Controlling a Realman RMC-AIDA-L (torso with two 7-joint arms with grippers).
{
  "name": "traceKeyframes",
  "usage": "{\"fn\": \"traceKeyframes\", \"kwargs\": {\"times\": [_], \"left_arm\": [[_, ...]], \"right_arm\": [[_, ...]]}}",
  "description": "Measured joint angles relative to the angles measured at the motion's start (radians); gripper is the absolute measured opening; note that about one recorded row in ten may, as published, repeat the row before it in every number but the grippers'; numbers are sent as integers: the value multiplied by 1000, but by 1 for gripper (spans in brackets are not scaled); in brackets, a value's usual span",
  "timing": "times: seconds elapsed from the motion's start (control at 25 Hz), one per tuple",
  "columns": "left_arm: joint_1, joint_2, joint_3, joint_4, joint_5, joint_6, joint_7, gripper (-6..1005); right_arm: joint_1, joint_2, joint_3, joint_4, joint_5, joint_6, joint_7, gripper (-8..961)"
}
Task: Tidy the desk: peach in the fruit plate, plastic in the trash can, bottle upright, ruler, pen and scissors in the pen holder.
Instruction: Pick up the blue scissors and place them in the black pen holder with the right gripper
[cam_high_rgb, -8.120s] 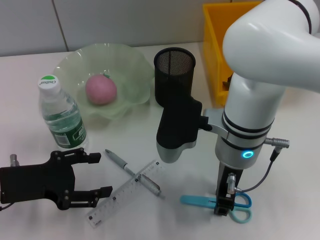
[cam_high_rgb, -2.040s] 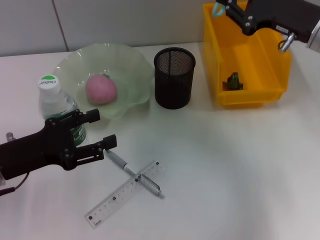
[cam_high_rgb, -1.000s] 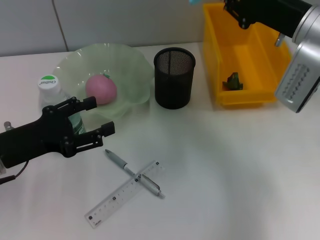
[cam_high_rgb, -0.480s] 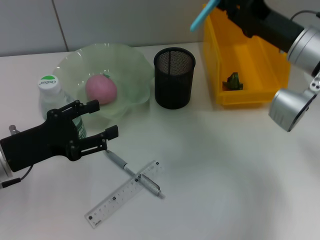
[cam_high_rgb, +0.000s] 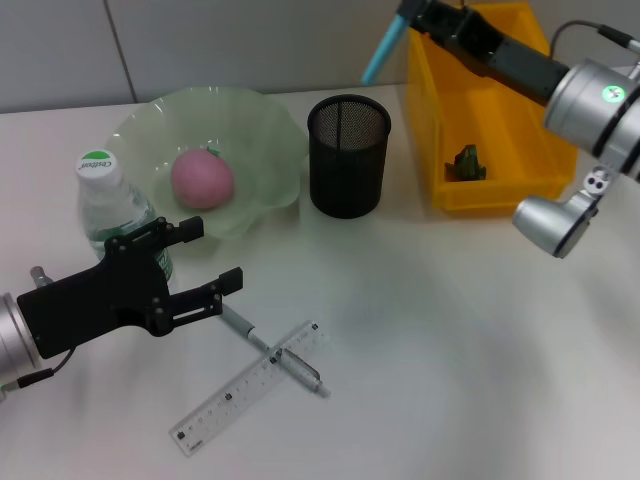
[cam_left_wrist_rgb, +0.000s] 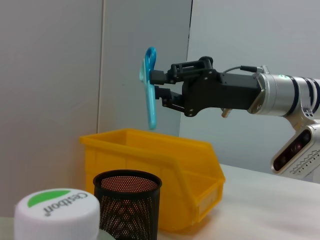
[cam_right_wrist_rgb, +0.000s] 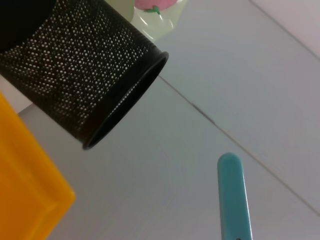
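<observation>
White desk (cam_high_rgb: 450, 350) | right gripper (cam_left_wrist_rgb: 159, 85) clamps scissors (cam_left_wrist_rgb: 149, 87) above pen holder (cam_high_rgb: 348, 155) | left gripper (cam_high_rgb: 205, 262) open

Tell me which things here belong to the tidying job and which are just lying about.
Job: scissors in right gripper, pen holder, pen, ruler, peach, fruit plate, bottle, yellow bin, left gripper.
Lying about: nothing.

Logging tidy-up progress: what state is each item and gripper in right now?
peach: in fruit plate
bottle: upright, capped
scissors: held aloft by right gripper
pen holder: empty
pen: lying across ruler
left gripper: open, beside bottle
</observation>
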Motion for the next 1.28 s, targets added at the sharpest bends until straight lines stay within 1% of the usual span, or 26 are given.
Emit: {"fn": "traceKeyframes", "kwargs": {"times": [0.08, 0.28, 0.68, 1.28], "left_arm": [[-1, 0, 0, 0, 0, -3, 2, 800], [-2, 0, 1, 1, 0, -3, 9, 799], [-2, 0, 1, 0, 0, -8, 42, 797], [6, 0, -1, 0, 0, -20, 56, 793]], "right_arm": [[29, 3, -2, 30, 0, 1, -44, 237], [64, 4, -3, 75, -3, 15, -117, 237], [82, 5, -15, 120, 0, 83, -242, 237], [97, 5, -40, 149, 1, 94, -324, 236]]}}
